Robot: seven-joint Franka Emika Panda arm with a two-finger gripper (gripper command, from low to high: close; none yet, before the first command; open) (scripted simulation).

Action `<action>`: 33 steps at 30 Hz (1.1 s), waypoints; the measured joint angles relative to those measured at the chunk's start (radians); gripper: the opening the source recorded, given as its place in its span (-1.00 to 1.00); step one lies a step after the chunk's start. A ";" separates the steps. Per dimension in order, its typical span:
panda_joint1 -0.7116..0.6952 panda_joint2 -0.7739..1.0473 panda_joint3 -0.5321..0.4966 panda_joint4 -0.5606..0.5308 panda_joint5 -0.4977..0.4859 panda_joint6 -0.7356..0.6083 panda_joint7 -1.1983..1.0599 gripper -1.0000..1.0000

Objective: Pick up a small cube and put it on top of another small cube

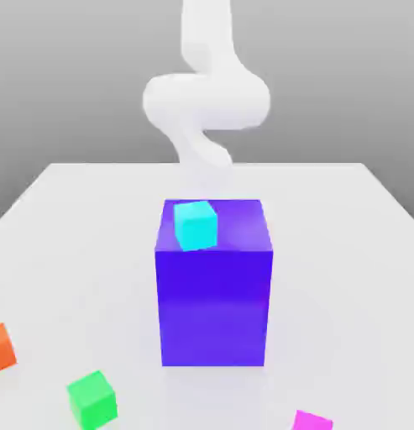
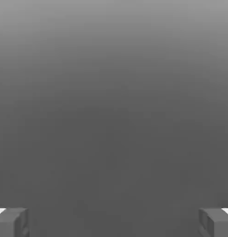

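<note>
While the gripper (image 2: 114,222) hangs with its two fingertips (image 2: 11,222) spread wide apart and nothing between them, the exterior view shows the scene, read from that view's left to its right. An orange cube (image 1: 2,347) sits at the left edge of the white table (image 1: 75,235). The green cube (image 1: 91,398), which is the target base, lies near the front. A big blue-purple block (image 1: 213,298) stands at centre with a cyan cube (image 1: 196,224) resting on its top face. The magenta-pink cube (image 1: 311,421), the piece to be lifted, lies at the front right, cut by the lower edge and well apart from the green cube. The white arm (image 1: 206,101) rises behind the block.

The step in hand is judged to be the approach. To do it well, the arm should pass clear of the tall block, centre the spread fingers squarely over the pink cube, and descend straight before closing. No writing or labels are legible on any object.
</note>
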 joint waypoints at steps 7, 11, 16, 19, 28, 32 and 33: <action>0.145 0.260 -0.089 0.014 0.078 0.063 -0.258 0.00; 0.201 0.407 -0.114 0.022 0.132 0.098 -0.409 0.00; 0.245 0.588 -0.118 0.032 0.187 0.141 -0.588 0.00; 0.272 0.695 -0.111 0.037 0.203 0.170 -0.685 0.00; 0.293 0.997 -0.075 0.048 0.133 0.270 -0.891 0.00; 0.305 1.127 -0.072 0.059 0.077 0.335 -0.937 0.00; 0.303 1.163 -0.067 0.066 0.079 0.361 -0.944 0.00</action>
